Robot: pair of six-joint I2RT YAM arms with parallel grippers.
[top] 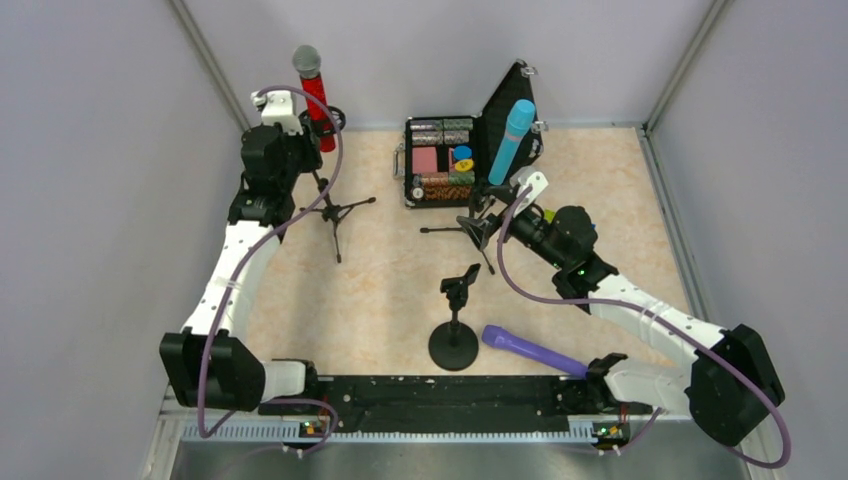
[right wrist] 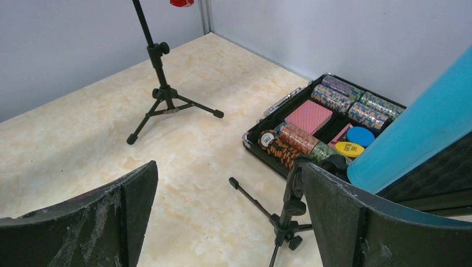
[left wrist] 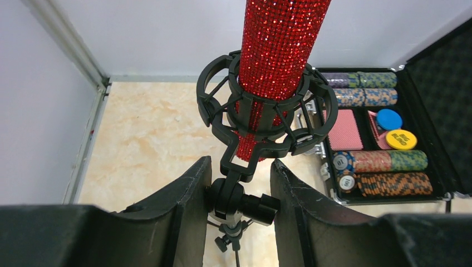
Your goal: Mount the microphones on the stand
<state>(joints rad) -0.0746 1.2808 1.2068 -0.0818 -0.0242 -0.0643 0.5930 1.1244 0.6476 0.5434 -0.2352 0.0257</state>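
Note:
The glittery red microphone (top: 313, 92) (left wrist: 278, 50) stands upright in the black shock mount (left wrist: 261, 105) of the left tripod stand (top: 333, 212) (right wrist: 161, 89). My left gripper (top: 303, 125) (left wrist: 240, 167) is shut on that stand's swivel joint (left wrist: 236, 197) just below the mount. The light blue microphone (top: 510, 140) (right wrist: 417, 139) sits tilted on a second, low tripod stand (top: 470, 228) (right wrist: 289, 211). My right gripper (top: 492, 215) (right wrist: 228, 167) is open, its right finger beside that stand's post. The purple microphone (top: 532, 350) lies on the table next to a round-base stand (top: 455, 335).
An open black case of poker chips and cards (top: 440, 160) (left wrist: 384, 139) (right wrist: 311, 119) stands at the back, right behind the blue microphone's stand. Grey walls close the table at left, back and right. Purple cables loop along both arms.

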